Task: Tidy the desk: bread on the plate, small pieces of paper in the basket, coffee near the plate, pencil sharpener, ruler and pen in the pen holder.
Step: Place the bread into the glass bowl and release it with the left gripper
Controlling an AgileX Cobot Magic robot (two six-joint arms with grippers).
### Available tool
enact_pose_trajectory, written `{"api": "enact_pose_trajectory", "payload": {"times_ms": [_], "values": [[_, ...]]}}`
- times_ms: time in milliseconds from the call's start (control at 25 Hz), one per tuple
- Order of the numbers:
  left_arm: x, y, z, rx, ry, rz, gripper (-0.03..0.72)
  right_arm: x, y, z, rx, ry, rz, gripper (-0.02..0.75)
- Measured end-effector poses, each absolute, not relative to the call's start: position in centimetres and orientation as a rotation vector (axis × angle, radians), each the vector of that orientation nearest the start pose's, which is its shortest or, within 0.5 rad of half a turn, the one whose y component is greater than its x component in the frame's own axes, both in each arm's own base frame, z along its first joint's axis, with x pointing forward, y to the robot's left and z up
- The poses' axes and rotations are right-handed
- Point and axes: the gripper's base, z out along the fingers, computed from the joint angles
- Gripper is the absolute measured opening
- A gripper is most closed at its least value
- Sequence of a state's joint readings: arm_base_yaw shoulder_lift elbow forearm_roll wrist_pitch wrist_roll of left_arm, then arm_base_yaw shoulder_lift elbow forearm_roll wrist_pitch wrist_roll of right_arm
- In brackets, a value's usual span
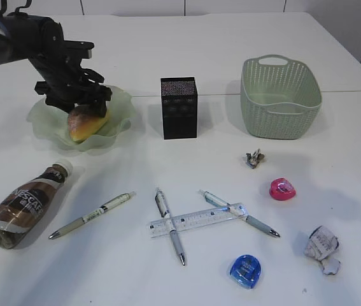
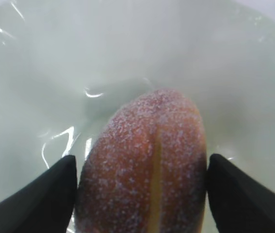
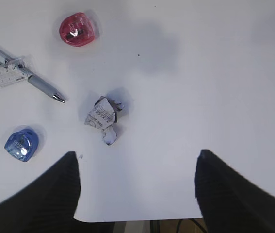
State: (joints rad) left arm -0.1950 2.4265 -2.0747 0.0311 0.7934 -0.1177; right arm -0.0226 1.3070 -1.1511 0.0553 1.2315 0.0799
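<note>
The bread (image 1: 84, 124) lies in the plate (image 1: 120, 105), at the back left of the desk (image 1: 231, 38). In the left wrist view the bread (image 2: 147, 160) sits right between the two black fingers (image 2: 35, 199) of the left gripper (image 1: 81, 108). The jaws stand wide, one on each side of the bun. They look just beside it, but I cannot tell if they touch it.

In front of the plate the coffee (image 1: 24, 207) lies on its side, cap toward the plate. Next to it lies a pen (image 1: 91, 215). A second pen (image 1: 169, 224) and a third pen (image 1: 239, 213) lie in the middle, and the ruler (image 1: 196, 220) lies across both of them. A blue sharpener (image 1: 245, 270) sits in front of the ruler. A pink sharpener (image 1: 283, 189) sits to the right of it.

The pen holder (image 1: 179, 107) stands upright in the middle at the back. The basket (image 1: 281, 97) stands to its right. A tiny paper wad (image 1: 254, 158) lies in front of the basket. A bigger paper wad (image 1: 322, 248) lies near the front right edge.

The right gripper (image 3: 137, 189) hangs over the desk's front edge with its jaws wide open and nothing in them. The bigger wad lies just ahead of them.
</note>
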Motion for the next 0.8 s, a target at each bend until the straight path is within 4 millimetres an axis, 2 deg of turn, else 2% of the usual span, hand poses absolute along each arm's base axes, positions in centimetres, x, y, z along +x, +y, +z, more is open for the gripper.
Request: {"api": "enact_pose_trajectory", "payload": {"times_ms": [240, 480, 720, 800], "values": [[52.19, -10.08, 15.57, 0.120, 2.619, -0.070, 0.577, 23.96, -0.10, 32.28, 0.166, 2.867, 0.085, 0.572], [52.31, -10.12, 15.64, 0.103, 2.605, -0.087, 0.655, 23.96, -0.10, 32.28, 0.166, 2.867, 0.085, 0.572], [52.09, -10.07, 15.52, 0.095, 2.633, -0.084, 0.665, 23.96, -0.17, 32.28, 0.163, 2.867, 0.073, 0.572], [52.03, -10.08, 16.17, 0.093, 2.623, -0.089, 0.665, 23.96, -0.23, 32.28, 0.161, 2.867, 0.063, 0.572]]}}
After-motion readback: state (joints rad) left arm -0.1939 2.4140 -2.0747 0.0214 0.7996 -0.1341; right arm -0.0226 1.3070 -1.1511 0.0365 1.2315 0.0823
